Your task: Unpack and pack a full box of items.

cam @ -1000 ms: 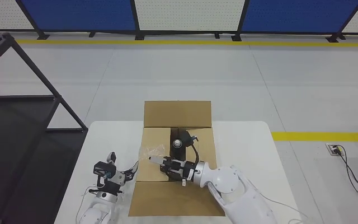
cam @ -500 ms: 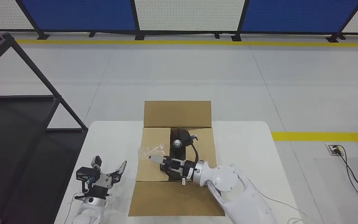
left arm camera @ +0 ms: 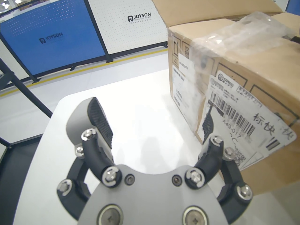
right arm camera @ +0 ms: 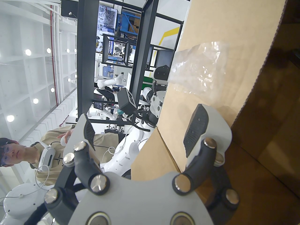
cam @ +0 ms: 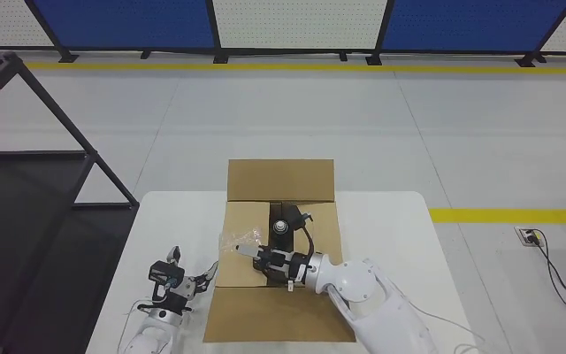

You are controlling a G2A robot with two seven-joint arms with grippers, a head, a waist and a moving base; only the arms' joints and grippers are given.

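**Left gripper** (left arm camera: 153,122): fingers apart, empty. Low over the table (left arm camera: 131,99), just left of the box (left arm camera: 267,54) about halfway along that side, facing the side wall that carries the label (left arm camera: 246,122).

**Right gripper** (right arm camera: 143,129): fingers apart, nothing clamped. Held over the box's left flap (right arm camera: 229,24), with the bag (right arm camera: 199,73) just beyond the fingertips.

**Bag**: clear plastic, crumpled, draped across the left flap and hanging over its outer edge. Judged very light, limp and slippery; likely to slide off or collapse if pushed. Best hold: a pinch on a bunched fold near the end on the flap, closing fully, since a single film layer may slip out.

**Item** (cam: 281,227): dark, with a round top, standing in the open box by the far wall. Its kind is hard to tell from above. Probably rigid, so it should be taken by the sides below the top.

**Box**: corrugated card, flaps open, centre of table. Stiff walls, but the flaps will flex under load.
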